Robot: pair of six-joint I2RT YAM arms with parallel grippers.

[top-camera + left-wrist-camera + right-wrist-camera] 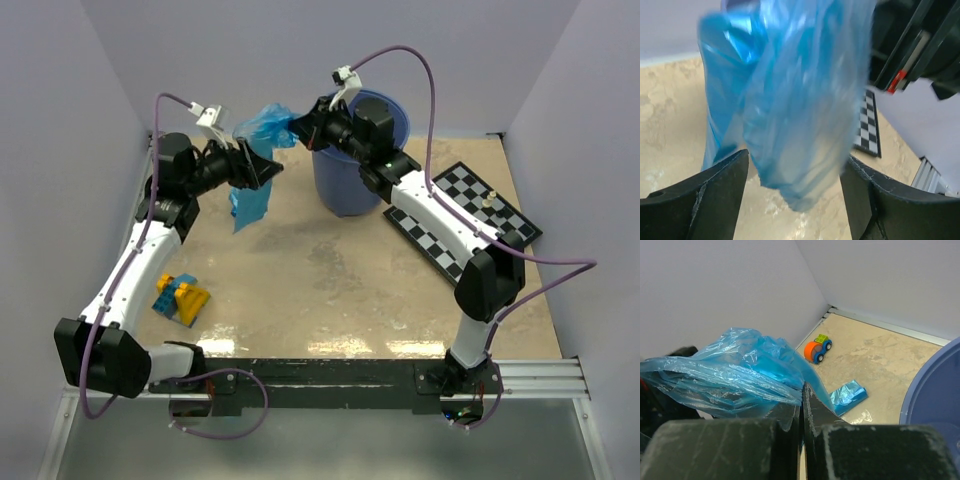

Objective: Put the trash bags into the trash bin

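Right gripper (pixel 802 395): jaws pressed flat together, no gap, pinching the crumpled top of a trash bag (pixel 740 367). Same grip from the top view: right gripper (pixel 298 127) up in the air just left of the trash bin (pixel 340 185), trash bag (pixel 262 130) bunched at the pinch and trailing down-left to a loose tail above the table (pixel 330 270).

Left gripper (pixel 795 157): spread wide, fingers (pixel 705 195) far apart, clamping nothing. Trash bag (pixel 795 95) hanging down into the gap between them, blurred; cannot tell whether the film touches either inner face. From the top view, left gripper (pixel 258 170) right at the hanging film, facing the right gripper and close to it.

Held bag wholly outside the bin, off the table, left of the rim. Bin upright at the back of the table, its rim (pixel 925 385) just right of the right gripper in the right wrist view.

Second trash bag (pixel 847 395): small folded packet lying flat on the table between an orange toy car (pixel 817 349) and the bin, apart from both grippers. Toy car close to the wall corner.

Elsewhere: chessboard (pixel 470 215) right of the bin, partly under the right arm. Toy blocks (pixel 180 298) beside the left arm, well apart from bag and bin.
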